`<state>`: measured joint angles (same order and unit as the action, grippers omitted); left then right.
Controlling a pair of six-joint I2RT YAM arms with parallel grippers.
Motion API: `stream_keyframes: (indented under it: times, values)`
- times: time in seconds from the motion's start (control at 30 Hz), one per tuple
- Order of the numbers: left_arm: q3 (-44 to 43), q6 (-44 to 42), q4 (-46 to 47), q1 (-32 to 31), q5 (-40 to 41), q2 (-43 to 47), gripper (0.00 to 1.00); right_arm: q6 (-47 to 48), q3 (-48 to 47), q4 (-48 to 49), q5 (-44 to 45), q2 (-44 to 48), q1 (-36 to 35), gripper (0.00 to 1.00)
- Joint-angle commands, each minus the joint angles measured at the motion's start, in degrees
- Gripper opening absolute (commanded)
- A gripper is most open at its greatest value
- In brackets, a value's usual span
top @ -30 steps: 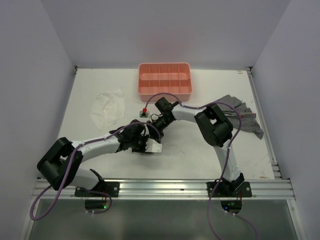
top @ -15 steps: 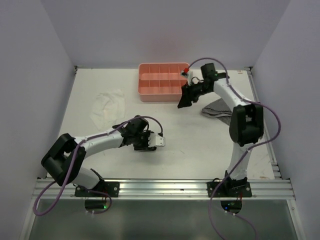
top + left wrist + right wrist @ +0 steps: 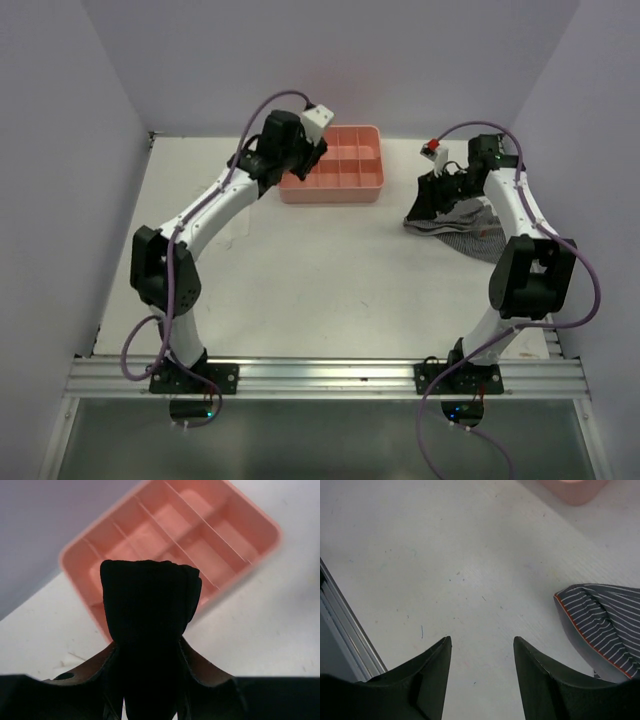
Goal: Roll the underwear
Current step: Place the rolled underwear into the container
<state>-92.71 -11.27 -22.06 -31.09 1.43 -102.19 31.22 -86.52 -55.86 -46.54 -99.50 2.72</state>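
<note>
Black underwear (image 3: 150,620), bunched into a compact roll, is clamped between the fingers of your left gripper (image 3: 300,163), which hangs over the left end of the pink tray (image 3: 345,190). A second ago that gripper was low at mid-table (image 3: 330,290), nose to nose with the right one. Half a second ago it sat there alone. This reads as rolling finished and the carry to the tray under way. You can't tell from the wrist view which compartment lies beneath the bundle. Your right gripper (image 3: 482,645) has swung out to the far right, fingers spread with nothing between them, beside the grey striped cloth (image 3: 605,622) and not touching it. What likely remains is lowering and releasing without the roll springing loose.
</note>
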Motion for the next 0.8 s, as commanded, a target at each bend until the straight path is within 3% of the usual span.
stream_keyframes:
  times: [0.0,0.07,0.27,0.77]
  values:
    - [-12.4,10.6,0.5,4.8,10.8,-8.0,0.00,2.1,1.5,-2.1,1.8,4.7,1.5,0.56]
    - [-16.0,9.5,4.8,5.1,18.3,-10.7,0.00,2.3,2.3,-2.1,2.2,5.6,2.1,0.56]
    - [-20.0,7.4,10.2,5.3,28.5,-20.8,0.00,1.7,3.8,-2.1,3.7,7.0,2.6,0.56]
    - [-20.8,15.7,4.8,5.7,26.6,-27.8,0.00,1.2,6.4,-1.3,4.6,8.4,2.7,0.56]
